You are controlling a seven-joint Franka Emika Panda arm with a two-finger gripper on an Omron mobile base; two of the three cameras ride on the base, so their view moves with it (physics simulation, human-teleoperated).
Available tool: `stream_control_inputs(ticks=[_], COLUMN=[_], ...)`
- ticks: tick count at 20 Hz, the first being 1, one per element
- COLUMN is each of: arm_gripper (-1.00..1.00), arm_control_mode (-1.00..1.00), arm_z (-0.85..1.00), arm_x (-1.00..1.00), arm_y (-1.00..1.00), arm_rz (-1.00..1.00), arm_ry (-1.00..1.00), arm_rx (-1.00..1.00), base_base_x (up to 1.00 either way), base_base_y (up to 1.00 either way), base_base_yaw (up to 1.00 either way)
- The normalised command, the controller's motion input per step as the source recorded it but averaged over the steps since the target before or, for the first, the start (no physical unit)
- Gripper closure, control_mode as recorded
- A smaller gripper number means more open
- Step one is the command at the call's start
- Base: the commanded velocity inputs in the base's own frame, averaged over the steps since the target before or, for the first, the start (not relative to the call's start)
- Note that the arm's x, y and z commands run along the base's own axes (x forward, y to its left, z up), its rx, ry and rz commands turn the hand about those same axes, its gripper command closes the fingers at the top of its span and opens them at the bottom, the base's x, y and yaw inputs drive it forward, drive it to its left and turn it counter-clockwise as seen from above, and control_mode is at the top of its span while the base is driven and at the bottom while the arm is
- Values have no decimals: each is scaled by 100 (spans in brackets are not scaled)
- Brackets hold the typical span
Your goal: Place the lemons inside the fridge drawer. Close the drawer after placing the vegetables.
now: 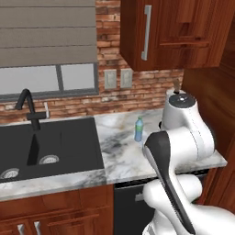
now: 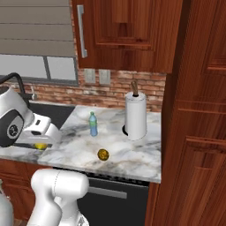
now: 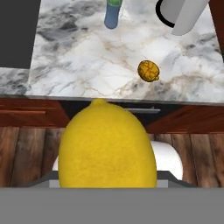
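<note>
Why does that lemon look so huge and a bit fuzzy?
Hand view: the lemon sits right at the lens, held in the pincer, so it looms large and soft-edged. Right base view: the same lemon looks small, like the bottle.

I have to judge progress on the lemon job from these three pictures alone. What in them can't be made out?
- Gripper fingers: in the hand view the held lemon covers them.
- Gripper: in the right base view the arm's links hide most of it; a bit of yellow shows.
- Second fruit on the counter: too small to tell its kind.
- Bottle: cut by the hand view's top edge.
</note>
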Motion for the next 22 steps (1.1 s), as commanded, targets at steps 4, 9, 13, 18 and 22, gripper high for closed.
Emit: stream_control_inputs(ticks=[4, 9, 13, 18, 22], arm_gripper=[100, 100, 100, 100, 100], arm_control_mode=[100, 100, 100, 100, 100], arm_z=[0, 0, 0, 0, 0], arm_x=[0, 0, 0, 0, 0], arm_y=[0, 0, 0, 0, 0], arm_rz=[0, 0, 0, 0, 0], arm_ry=[0, 0, 0, 0, 0], arm_rx=[0, 0, 0, 0, 0], base_base_x=[-100, -100, -85, -67, -51], base_base_y=[-1, 1, 9, 7, 0], base_base_yaw=[0, 0, -3, -7, -7])
